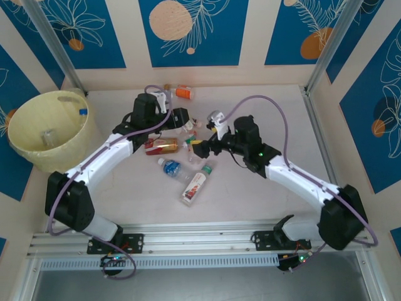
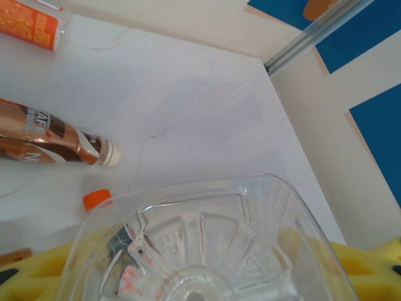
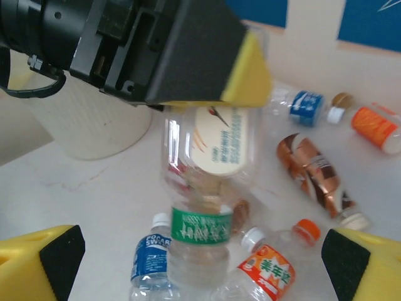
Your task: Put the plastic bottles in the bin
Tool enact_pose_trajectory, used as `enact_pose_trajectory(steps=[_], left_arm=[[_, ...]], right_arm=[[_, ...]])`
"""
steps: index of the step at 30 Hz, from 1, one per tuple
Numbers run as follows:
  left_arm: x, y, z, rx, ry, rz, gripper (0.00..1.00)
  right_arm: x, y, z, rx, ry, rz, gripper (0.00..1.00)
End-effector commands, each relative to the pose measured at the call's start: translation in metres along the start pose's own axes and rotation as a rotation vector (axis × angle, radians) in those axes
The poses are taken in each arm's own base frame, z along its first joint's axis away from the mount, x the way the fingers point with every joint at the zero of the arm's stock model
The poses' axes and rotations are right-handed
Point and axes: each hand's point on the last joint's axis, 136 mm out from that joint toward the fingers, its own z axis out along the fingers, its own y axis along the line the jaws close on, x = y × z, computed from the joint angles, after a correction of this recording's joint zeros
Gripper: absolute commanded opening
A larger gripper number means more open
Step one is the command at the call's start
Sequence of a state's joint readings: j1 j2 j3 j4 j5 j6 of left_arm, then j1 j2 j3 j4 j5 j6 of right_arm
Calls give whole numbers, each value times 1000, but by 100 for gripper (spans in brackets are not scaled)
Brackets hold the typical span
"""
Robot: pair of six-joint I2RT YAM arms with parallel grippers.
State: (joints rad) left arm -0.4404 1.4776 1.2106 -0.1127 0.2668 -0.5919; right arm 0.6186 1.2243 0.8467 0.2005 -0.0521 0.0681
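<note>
left tool [image 1: 183, 119] gripped a clear bottle [image 2: 207, 238] | right tool [image 3: 200, 263] gaped wide, held nothing; loose bottles [image 3: 266, 273] lay on the surface [image 2: 188, 106] just ahead of it | bin [image 1: 69, 147] stood well off to left tool's left

This is a robotics lab test cell: a white marbled table [image 1: 250, 200] boxed in by blue-and-cream leaf-print panels [image 1: 191, 31], framed with aluminium posts [image 1: 53, 44], with an aluminium mounting rail [image 1: 200, 241] along its near edge.

Bright, even light; soft shadows; wrist views blur close up.
</note>
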Motion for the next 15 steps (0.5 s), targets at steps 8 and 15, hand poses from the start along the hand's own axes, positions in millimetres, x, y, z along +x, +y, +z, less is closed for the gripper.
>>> enact_pose_trajectory(steps=[8, 15], left_arm=[[-34, 13, -43, -59, -138, 57, 45], [-68, 17, -100, -146, -262, 113, 46]], right_arm=[[-26, -69, -71, 210, -308, 259, 99], [-17, -81, -76, 258, -262, 335, 99]])
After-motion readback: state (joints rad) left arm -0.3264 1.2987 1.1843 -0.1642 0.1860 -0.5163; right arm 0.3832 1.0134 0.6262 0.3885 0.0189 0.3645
